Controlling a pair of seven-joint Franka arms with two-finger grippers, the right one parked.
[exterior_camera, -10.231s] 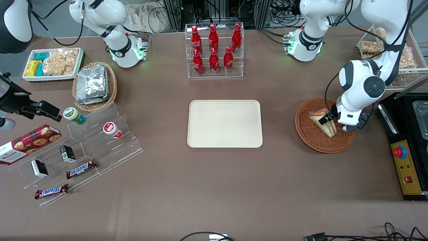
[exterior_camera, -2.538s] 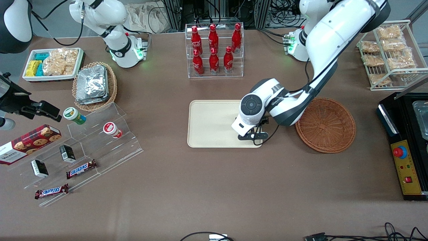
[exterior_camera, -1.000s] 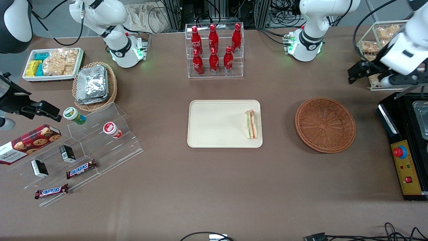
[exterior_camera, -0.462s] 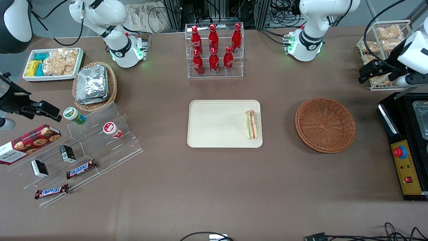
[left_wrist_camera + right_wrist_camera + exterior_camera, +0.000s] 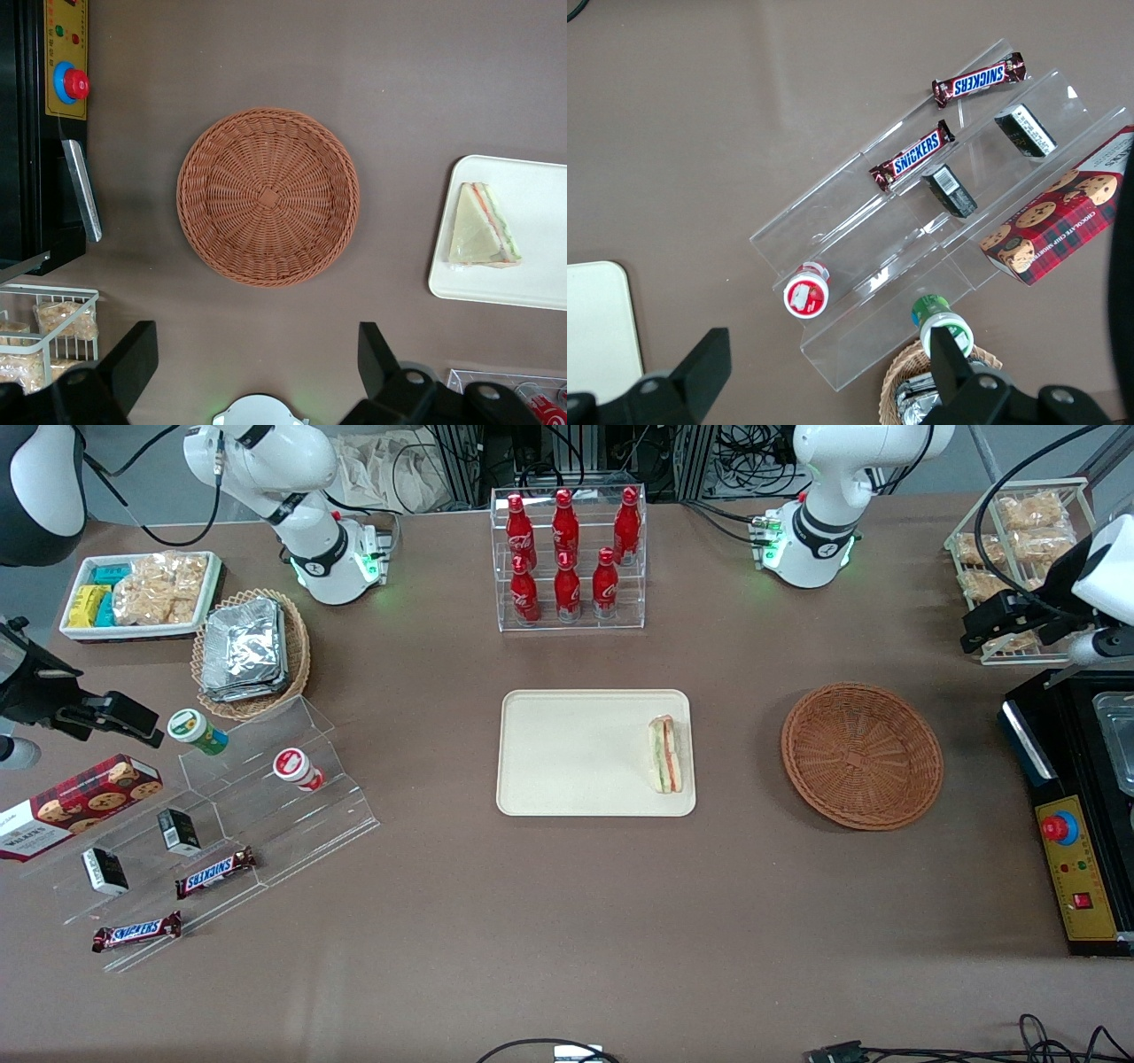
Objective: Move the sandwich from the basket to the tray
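The sandwich [image 5: 664, 755] [image 5: 483, 227] lies on its side in the tray [image 5: 567, 753] [image 5: 540, 283], close to the tray's short edge nearest the basket. The reddish-brown basket [image 5: 861, 755] [image 5: 267, 195] has nothing in it and sits beside the tray toward the working arm's end. My left gripper [image 5: 997, 622] [image 5: 255, 359] hangs high above the table at the working arm's end, farther from the front camera than the basket. It is open, its two dark fingers [image 5: 133, 354] stand wide apart, and nothing is between them.
A wire rack of snack packets [image 5: 1019, 540] stands close beside the gripper. A black machine with a red button [image 5: 1061, 828] [image 5: 71, 84] lies at the working arm's end. A clear rack of red bottles [image 5: 567, 558] stands farther back than the tray.
The sandwich went from the basket to the tray and was let go. The gripper then rose away to the working arm's end and drifted a little farther that way in the last half second.
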